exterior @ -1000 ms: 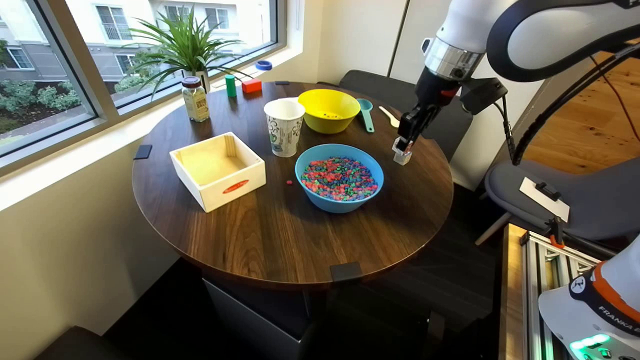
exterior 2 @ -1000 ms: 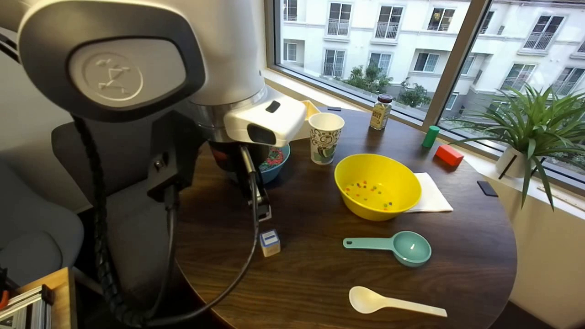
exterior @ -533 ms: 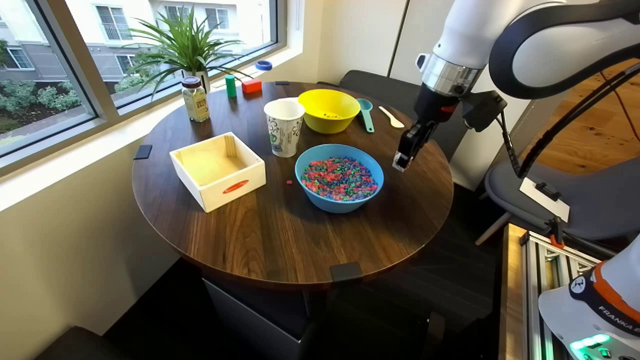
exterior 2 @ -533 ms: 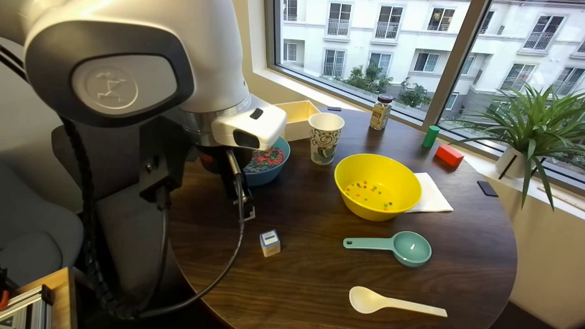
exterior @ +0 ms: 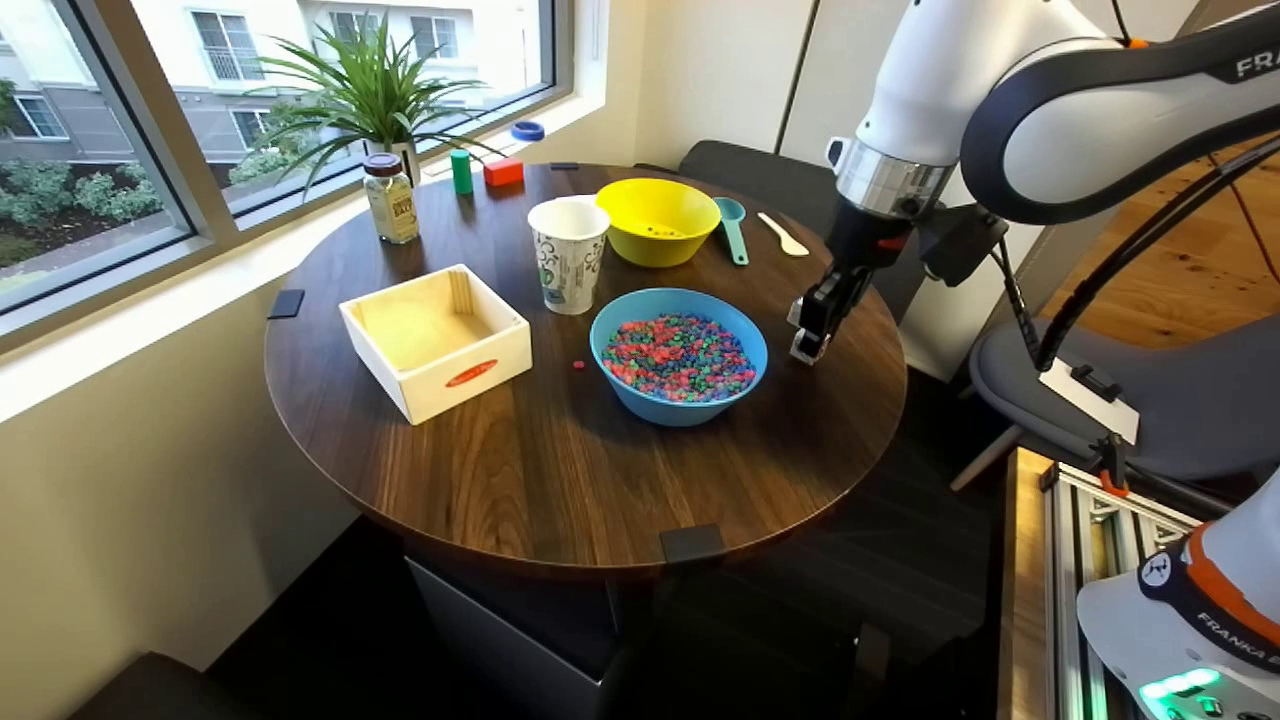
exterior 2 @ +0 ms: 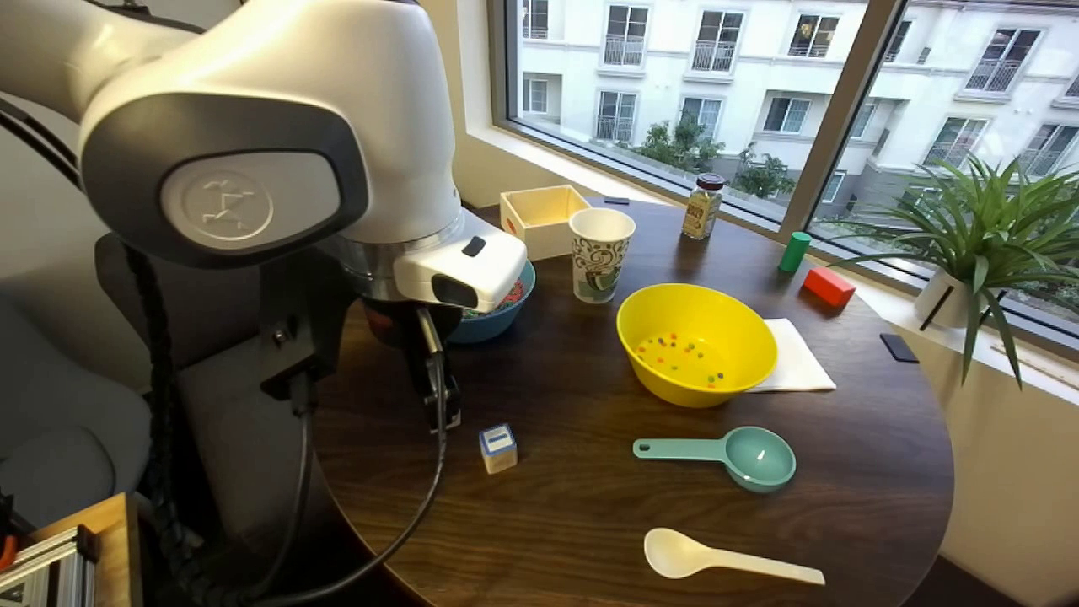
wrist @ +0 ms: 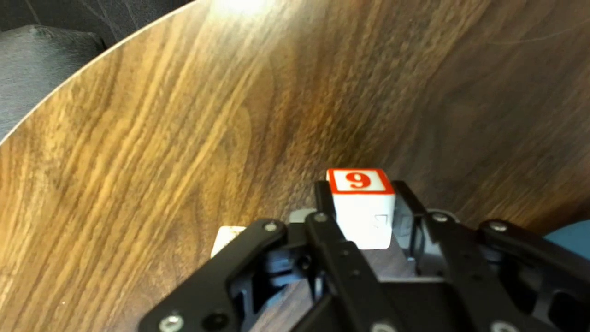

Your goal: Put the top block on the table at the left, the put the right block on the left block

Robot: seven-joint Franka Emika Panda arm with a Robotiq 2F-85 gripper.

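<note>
The small white cube block with a red-framed 9 on one face (wrist: 362,219) sat right of centre in the lower half of the wrist frame, pinched between both sides of the black two-fingered end effector (wrist: 361,186); it showed no long axis. The coming move seemed to turn on what lay directly beneath it, the large round dark brown wood-grain worktop (wrist: 184,152), though whether the two touched could not be told. This was presumably the top block, so the next move called for setting it level and letting go. The small pale cube block with a blue-framed upper face (exterior 2: 498,448) stood just beside, to the lower right of the end effector in an exterior view. Further out, left of the end effector in an exterior view, was the round blue bowl (exterior: 675,412) of small multicoloured beads (exterior: 680,355).
</note>
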